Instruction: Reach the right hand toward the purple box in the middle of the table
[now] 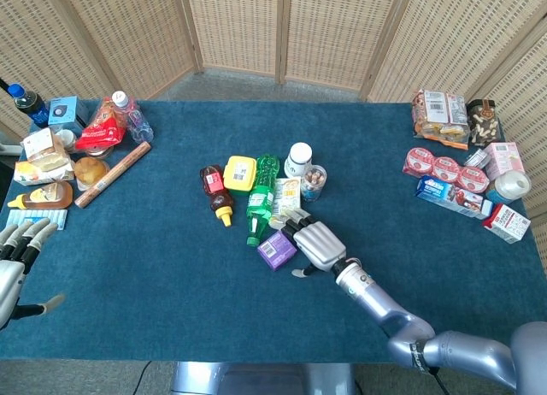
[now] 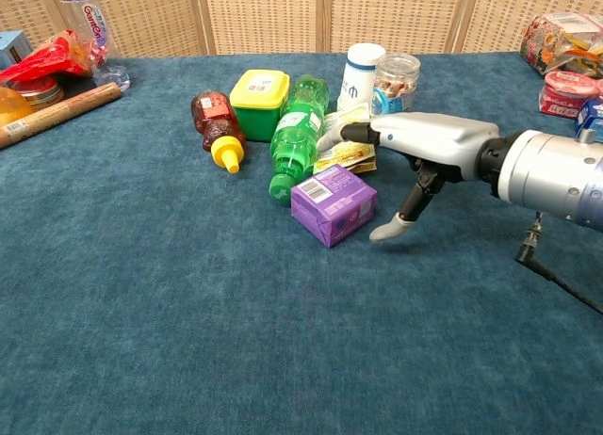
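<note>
The purple box (image 2: 334,203) lies on the blue desk (image 2: 188,313) in the middle cluster, and everything else here is placed from it. Just behind it, a green bottle (image 2: 296,134) lies on its side with its cap pointing at the box's back left corner. Behind the box and to its right is a yellow printed packet (image 2: 347,149), partly under the right hand's fingers. Further back stand a white bottle (image 2: 360,75) and a small clear jar (image 2: 396,80). Behind and to the left of the box sit a yellow-lidded tub (image 2: 260,103) and a brown squeeze bottle (image 2: 217,124) with a yellow cap, lying down.

The right hand (image 2: 415,162) hovers just to the right of the box, palm down and spread, holding nothing. Its fingers (image 2: 350,131) reach over the packet behind the box, and its thumb (image 2: 391,228) hangs down close beside the box's right side; whether it touches the box cannot be told.

The left hand (image 1: 15,258) is well to the left of the box at the desk's left edge, fingers apart and empty
</note>
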Available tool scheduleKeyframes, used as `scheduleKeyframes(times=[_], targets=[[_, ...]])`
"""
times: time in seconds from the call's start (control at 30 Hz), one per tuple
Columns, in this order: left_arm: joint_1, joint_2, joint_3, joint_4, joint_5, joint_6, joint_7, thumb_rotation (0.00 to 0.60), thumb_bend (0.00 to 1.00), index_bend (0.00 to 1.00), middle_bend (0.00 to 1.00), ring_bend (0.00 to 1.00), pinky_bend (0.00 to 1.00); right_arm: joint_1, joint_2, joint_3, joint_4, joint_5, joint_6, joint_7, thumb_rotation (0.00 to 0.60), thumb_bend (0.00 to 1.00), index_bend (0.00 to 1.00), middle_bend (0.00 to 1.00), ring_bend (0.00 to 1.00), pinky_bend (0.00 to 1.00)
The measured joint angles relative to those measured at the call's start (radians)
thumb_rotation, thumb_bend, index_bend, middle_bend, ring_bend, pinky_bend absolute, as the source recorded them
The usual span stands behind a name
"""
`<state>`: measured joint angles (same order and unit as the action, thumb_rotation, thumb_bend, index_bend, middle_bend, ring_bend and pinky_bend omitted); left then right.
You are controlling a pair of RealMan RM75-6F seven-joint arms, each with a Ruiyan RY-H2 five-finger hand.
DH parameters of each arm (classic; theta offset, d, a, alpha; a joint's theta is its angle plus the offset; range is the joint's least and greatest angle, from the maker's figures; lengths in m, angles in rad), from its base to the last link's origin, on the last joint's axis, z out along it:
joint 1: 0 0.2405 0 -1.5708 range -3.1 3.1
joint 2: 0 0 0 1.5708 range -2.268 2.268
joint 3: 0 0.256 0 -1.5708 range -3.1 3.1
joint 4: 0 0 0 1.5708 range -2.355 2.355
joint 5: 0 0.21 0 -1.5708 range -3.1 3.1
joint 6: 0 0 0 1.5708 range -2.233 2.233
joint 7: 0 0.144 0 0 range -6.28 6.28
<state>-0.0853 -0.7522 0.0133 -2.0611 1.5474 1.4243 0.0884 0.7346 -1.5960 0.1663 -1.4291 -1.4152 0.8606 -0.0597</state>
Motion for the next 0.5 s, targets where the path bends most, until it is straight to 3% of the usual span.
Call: scheduleKeyframes(times=[0.23, 0.5], targets=[[-0.001, 0.002, -0.002, 0.002, -0.003, 0.0, -0.007, 0.6, 0.0, 0.0, 0.0, 0.0, 0.0, 0.017, -0.025, -0.008, 0.022, 0.008, -0.002, -0.011, 0.6, 0.0, 0.19, 0.11, 0.0, 0.0], [0.003, 0.006, 0.0, 0.001, 0.002, 0.007, -0.01, 0.6, 0.0, 0.0, 0.0, 0.0, 0.0, 0.022, -0.06, -0.006, 0.052, 0.028, 0.024, -0.032, 0.6, 0.0, 0.44, 0.17, 0.0, 0.0]])
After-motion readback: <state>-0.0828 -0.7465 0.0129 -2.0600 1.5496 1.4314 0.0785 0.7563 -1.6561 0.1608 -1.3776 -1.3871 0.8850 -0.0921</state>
